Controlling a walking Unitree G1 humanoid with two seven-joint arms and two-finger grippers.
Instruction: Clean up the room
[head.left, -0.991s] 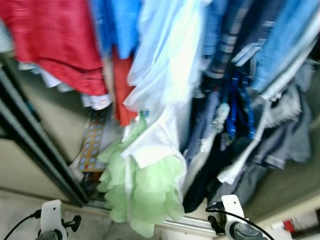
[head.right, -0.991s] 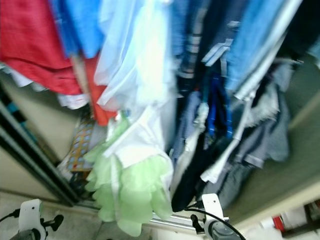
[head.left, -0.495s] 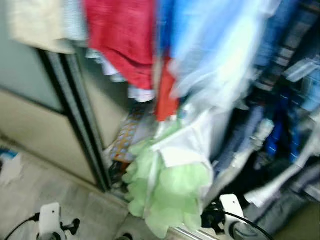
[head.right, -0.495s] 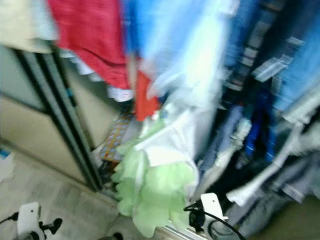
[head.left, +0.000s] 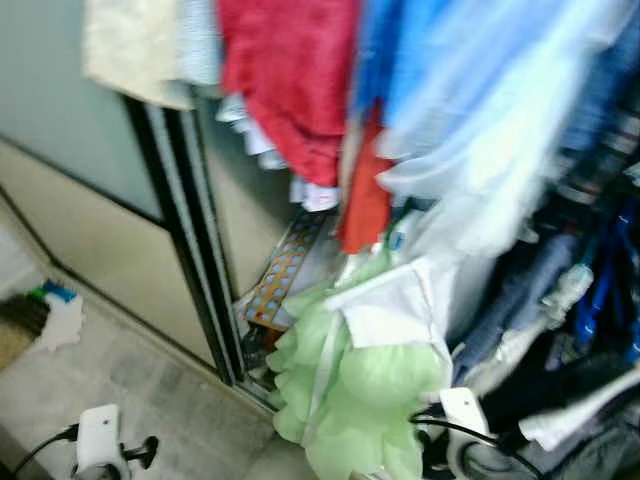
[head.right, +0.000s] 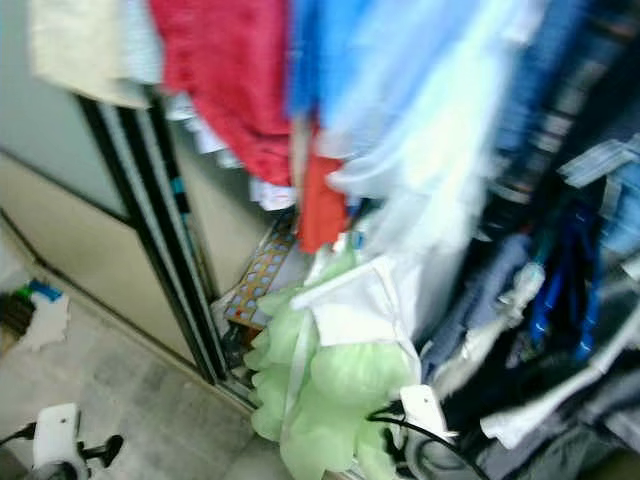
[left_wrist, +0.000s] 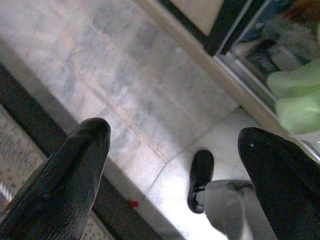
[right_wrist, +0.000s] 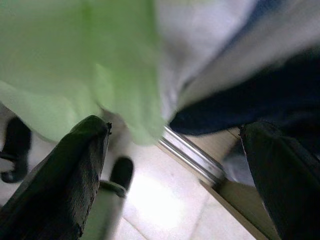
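An open wardrobe holds hanging clothes: a red garment (head.left: 290, 70), light blue sheer fabric (head.left: 480, 130) and dark blue pieces (head.left: 570, 320). A pale green ruffled garment (head.left: 350, 390) with a white piece (head.left: 385, 310) over it hangs lowest, near the floor track. My left gripper (left_wrist: 175, 135) is open above the pale tiled floor (left_wrist: 125, 75), holding nothing. My right gripper (right_wrist: 175, 130) is open just below the green garment (right_wrist: 75, 60), apart from it. Both arms hang low, with the wrists at the bottom edge of the eye views.
The black sliding-door frame (head.left: 190, 240) and beige door panel (head.left: 90, 230) stand to the left. A patterned flat item (head.left: 285, 270) leans inside the wardrobe bottom. A white and blue object (head.left: 55, 310) lies on the floor at far left. The metal door track (right_wrist: 195, 155) runs under the clothes.
The camera has swung left, so the clothes sit further right in the picture and more door, floor and the white-blue object show. Both arms keep hanging as before.
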